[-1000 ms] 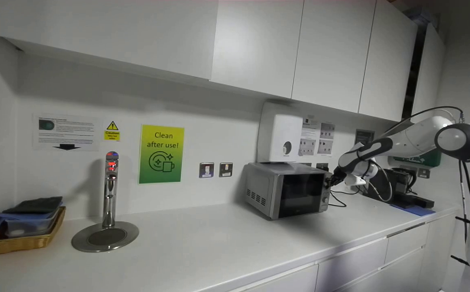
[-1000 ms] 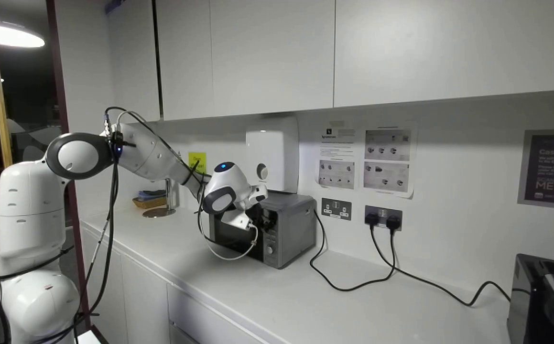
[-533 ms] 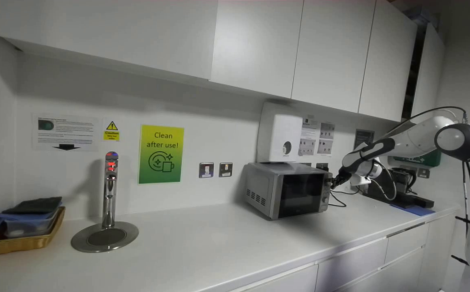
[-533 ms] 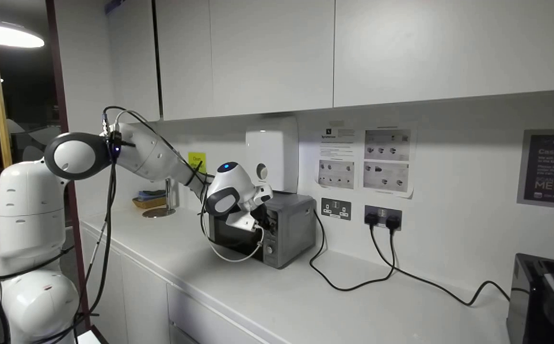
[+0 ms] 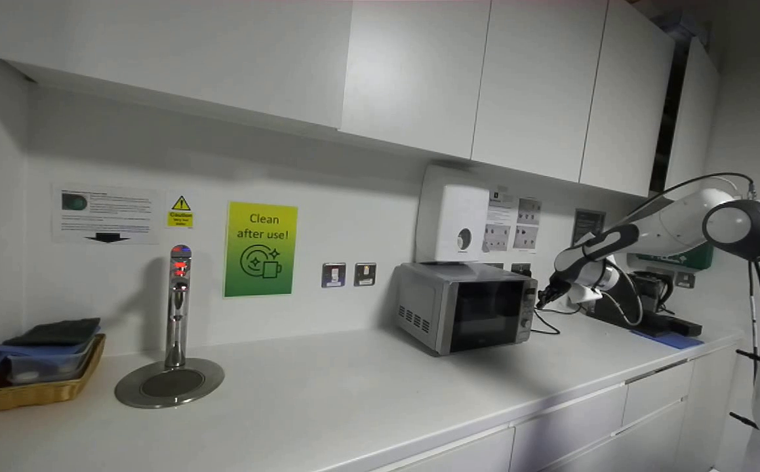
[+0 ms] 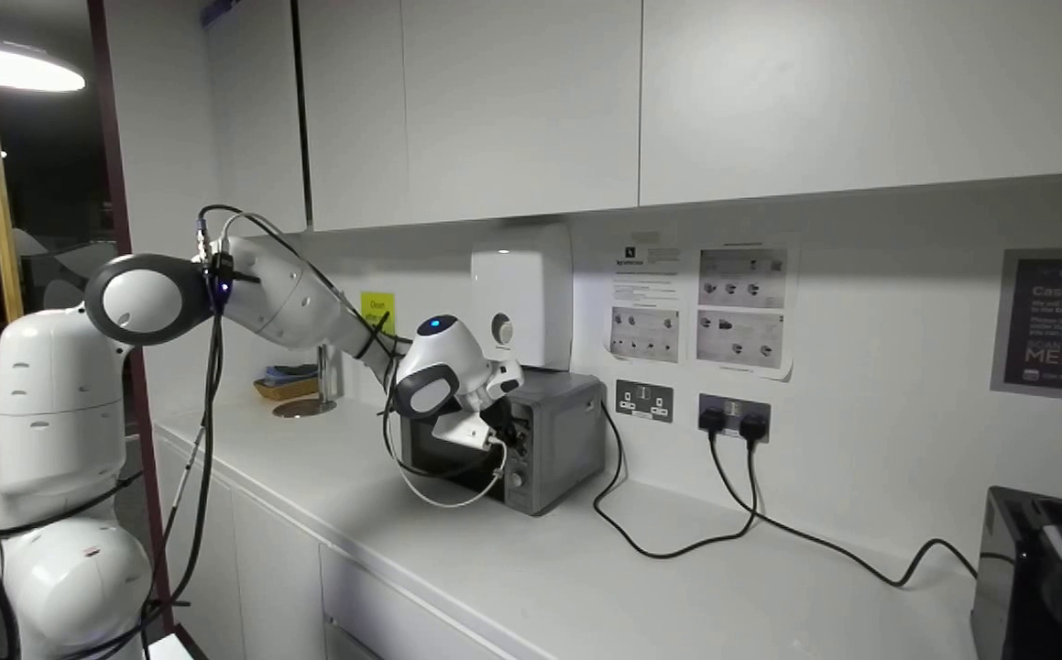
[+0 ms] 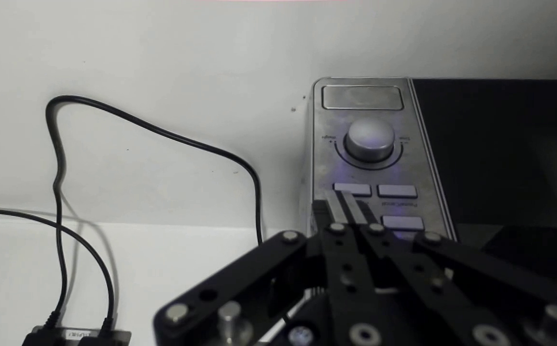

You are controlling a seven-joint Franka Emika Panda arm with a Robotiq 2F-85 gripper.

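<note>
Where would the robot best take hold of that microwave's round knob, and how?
Probably by the rounded sides of the knob, coming from in front of the control panel: the knob juts outward, giving the jaws opposite edges to pinch. They look shut, so would have to open first.

in the wrist view, the gripper [image 7: 340, 192] held its fingers [image 7: 336, 207] together, visually overlapping a pale button [image 7: 357, 189] on a microwave panel [image 7: 374, 176]; contact was unclear. a round knob [image 7: 370, 138] showed beyond, a dark door [image 7: 504, 154] lay rightward, and a black cord [image 7: 163, 133] looped at left.
</note>
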